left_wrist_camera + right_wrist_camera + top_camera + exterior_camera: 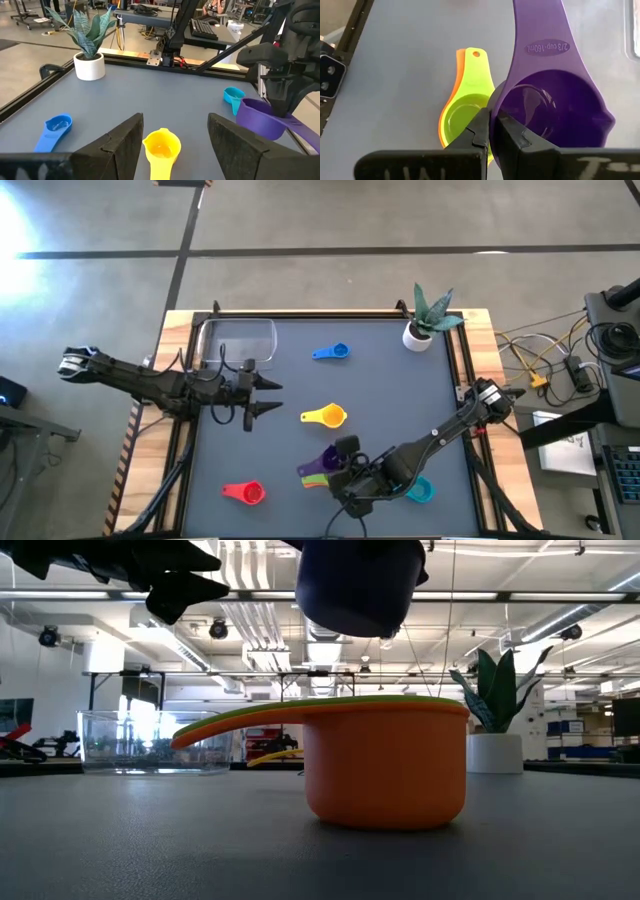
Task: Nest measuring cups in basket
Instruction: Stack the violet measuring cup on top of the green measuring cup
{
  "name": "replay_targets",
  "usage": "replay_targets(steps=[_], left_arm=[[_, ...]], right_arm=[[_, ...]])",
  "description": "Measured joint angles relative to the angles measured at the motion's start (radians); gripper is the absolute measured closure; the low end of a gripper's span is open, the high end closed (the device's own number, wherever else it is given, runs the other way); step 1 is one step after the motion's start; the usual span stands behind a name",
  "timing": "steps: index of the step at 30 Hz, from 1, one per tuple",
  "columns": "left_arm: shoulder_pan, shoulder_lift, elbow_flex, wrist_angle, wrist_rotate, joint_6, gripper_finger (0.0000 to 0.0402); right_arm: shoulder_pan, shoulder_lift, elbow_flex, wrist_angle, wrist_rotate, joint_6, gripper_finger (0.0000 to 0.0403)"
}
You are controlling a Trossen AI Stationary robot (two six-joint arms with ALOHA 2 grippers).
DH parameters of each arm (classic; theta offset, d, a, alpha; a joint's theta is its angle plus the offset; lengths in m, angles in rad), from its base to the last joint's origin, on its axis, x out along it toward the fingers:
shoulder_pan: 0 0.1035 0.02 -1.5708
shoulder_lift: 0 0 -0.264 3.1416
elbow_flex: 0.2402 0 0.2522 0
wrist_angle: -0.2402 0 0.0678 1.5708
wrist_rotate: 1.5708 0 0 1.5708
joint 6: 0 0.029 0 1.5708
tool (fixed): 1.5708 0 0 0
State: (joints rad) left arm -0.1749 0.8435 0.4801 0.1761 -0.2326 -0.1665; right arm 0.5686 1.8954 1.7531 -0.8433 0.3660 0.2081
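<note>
Right gripper (490,131) pinched on the purple cup's (555,107) thin rim, lifted over the nested green cup (465,112) and orange cup (385,775). Probably light, stiff, slick plastic; flat handle likely steadier. Left gripper (172,137) part open, raised left of the yellow cup (161,145), basket (238,340) near.

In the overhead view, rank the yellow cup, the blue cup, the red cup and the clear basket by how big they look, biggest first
1. basket, clearly largest.
2. yellow cup.
3. red cup, close to the yellow one, so that order is unsure.
4. blue cup, smallest.

Robotics lab, ceiling ducts (250,580), cabled workbenches (210,27)
</note>
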Motion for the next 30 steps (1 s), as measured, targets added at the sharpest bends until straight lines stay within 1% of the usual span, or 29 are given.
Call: replay_targets(steps=[30], left_arm=[[0.000, 0.004, 0.000, 0.002, 0.000, 0.004, 0.0196]], right_arm=[[0.000, 0.000, 0.000, 0.015, -0.007, -0.011, 0.0394]])
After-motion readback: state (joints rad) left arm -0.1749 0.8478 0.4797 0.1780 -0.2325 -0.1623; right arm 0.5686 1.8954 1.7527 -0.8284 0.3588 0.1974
